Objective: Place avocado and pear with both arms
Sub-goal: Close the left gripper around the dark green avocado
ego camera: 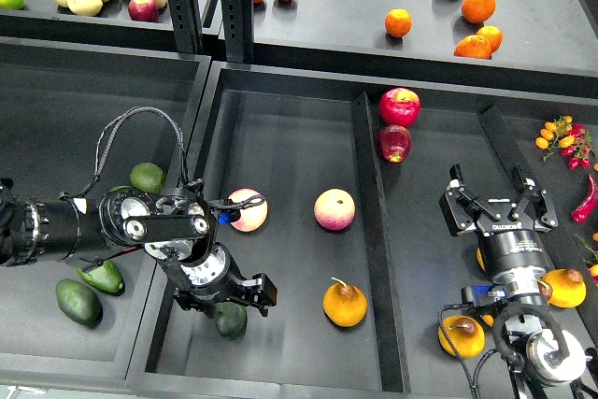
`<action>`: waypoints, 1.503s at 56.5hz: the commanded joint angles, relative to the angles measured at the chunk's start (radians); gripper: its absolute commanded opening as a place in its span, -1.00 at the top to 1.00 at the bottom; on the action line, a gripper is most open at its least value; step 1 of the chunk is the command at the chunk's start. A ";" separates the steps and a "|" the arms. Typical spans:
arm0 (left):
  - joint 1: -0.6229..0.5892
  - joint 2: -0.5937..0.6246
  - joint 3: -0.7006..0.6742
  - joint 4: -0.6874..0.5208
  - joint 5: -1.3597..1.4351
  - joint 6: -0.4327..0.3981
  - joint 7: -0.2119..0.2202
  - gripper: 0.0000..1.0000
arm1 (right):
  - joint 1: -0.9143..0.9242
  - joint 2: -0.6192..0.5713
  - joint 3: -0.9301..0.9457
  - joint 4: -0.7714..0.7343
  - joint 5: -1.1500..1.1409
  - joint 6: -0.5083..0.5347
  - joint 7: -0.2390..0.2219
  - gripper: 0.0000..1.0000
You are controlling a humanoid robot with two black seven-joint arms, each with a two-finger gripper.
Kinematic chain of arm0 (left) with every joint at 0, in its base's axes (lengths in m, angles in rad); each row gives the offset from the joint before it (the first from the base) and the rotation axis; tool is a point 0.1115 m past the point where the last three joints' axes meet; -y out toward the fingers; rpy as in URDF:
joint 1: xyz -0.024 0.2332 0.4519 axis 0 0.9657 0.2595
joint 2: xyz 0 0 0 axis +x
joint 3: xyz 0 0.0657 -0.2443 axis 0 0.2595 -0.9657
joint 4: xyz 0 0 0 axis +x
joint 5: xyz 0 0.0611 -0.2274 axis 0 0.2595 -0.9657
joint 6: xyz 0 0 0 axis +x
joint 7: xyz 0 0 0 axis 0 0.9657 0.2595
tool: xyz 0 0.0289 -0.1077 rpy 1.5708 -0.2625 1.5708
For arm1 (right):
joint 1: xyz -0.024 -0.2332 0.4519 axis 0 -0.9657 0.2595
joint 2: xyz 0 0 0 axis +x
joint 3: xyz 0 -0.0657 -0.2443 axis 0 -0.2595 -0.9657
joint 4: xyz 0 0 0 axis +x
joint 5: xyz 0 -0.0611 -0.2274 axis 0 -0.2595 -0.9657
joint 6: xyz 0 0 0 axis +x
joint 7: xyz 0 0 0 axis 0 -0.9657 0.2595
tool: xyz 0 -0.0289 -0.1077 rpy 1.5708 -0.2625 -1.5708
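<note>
L tool (pixel 235 304) over avocado (pixel 230 320); R tool (pixel 498 201) open.

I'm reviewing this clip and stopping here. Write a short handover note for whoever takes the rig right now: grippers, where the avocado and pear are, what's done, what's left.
Left gripper: low in the middle tray, right over the avocado, which is partly hidden beneath it; whether the fingers are closed on it cannot be told.
Right gripper: open, empty, raised over the right tray.
Pear: lies free in the middle tray, right of the avocado, stem up.
Done: both fruits sit in the middle tray, it seems.
Left: confirm the avocado is released, then withdraw the left arm.
</note>
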 commanded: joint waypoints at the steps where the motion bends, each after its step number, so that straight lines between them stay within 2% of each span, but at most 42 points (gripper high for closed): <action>1: 0.010 -0.002 0.006 0.011 0.000 0.000 0.000 -0.99 | 0.000 0.000 -0.001 -0.001 0.000 0.000 0.000 -1.00; 85: 0.045 -0.039 0.023 0.126 0.024 0.000 0.000 -0.99 | -0.001 0.000 -0.002 -0.004 0.000 0.000 0.000 -1.00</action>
